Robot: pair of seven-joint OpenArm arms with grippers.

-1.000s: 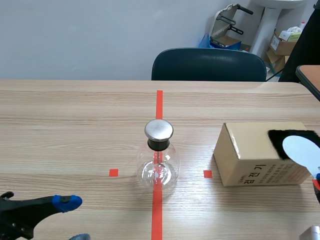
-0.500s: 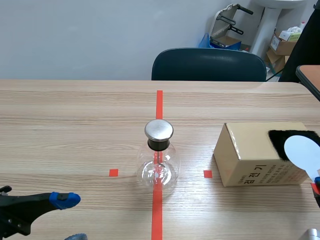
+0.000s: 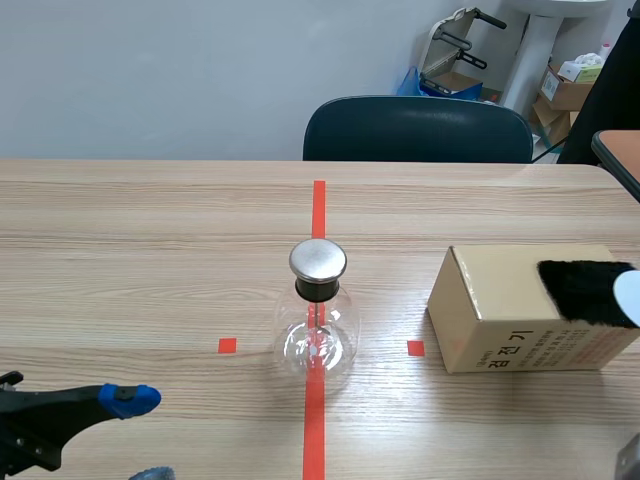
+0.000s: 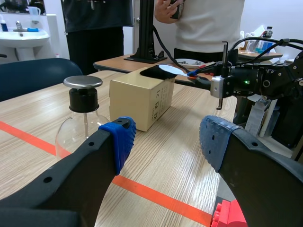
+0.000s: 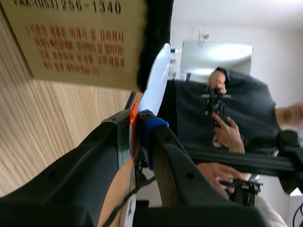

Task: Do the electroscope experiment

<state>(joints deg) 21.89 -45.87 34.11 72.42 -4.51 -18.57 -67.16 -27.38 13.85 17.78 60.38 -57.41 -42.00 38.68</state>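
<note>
The wooden worktop [image 3: 150,250] fills the scene view, with a dark chair [image 3: 418,130] pushed in at its far edge, at 12 o'clock from the middle. A cardboard box [image 3: 500,310] with printed lettering lies at 3 o'clock from the electroscope [image 3: 317,325] – a clear glass flask with a black neck and a flat metal cap [image 3: 318,260] – which stands upright on the red tape line at the worktop's centre, apart from the box. A strip of black fur [image 3: 580,290] lies on the box's top at its far-right end. The left arm's jaws sit low at about 8 o'clock from the flask, partly open with nothing between their blue pads [image 4: 118,137]. The right arm's jaws are clamped on the thin red handle of a white paddle [image 5: 155,82], whose disc rests against the fur.
</note>
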